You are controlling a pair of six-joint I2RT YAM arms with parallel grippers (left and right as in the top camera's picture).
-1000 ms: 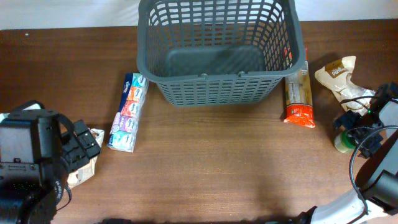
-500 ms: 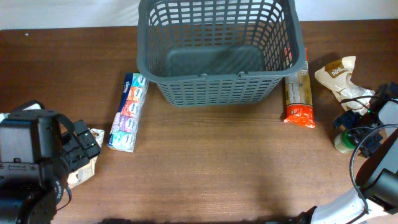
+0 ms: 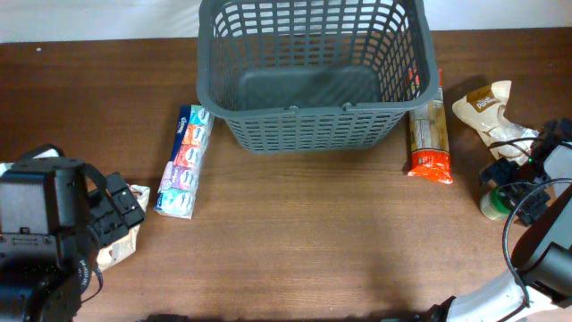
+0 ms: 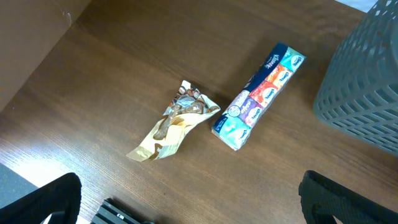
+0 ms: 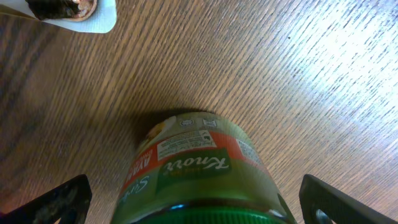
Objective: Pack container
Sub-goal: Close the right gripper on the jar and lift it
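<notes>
The dark grey basket stands empty at the back centre of the table; its corner shows in the left wrist view. My left gripper is open and empty above bare wood, near a crumpled beige snack wrapper and a colourful tissue pack. My right gripper is open, its fingers wide on either side of a green-lidded Knorr jar and not touching it. The jar stands at the right edge in the overhead view.
An orange and brown packet lies right of the basket. A beige pouch lies at the far right; its corner shows in the right wrist view. The tissue pack and the wrapper lie left.
</notes>
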